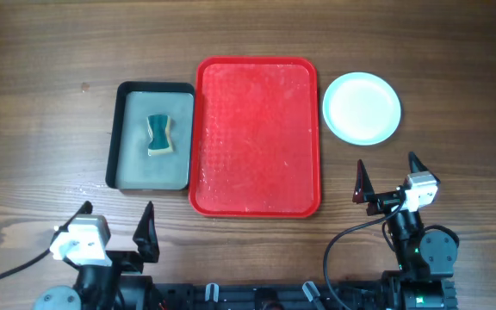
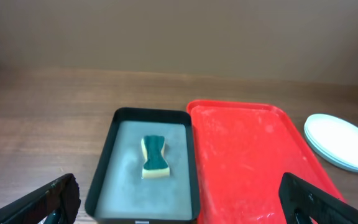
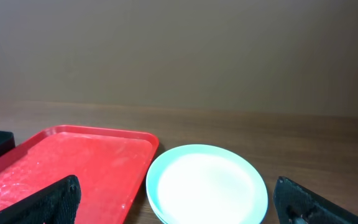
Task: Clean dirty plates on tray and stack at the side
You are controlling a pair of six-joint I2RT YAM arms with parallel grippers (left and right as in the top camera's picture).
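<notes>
- I find no legible text, label, brand, number or sign in any of my 3 views.
</notes>
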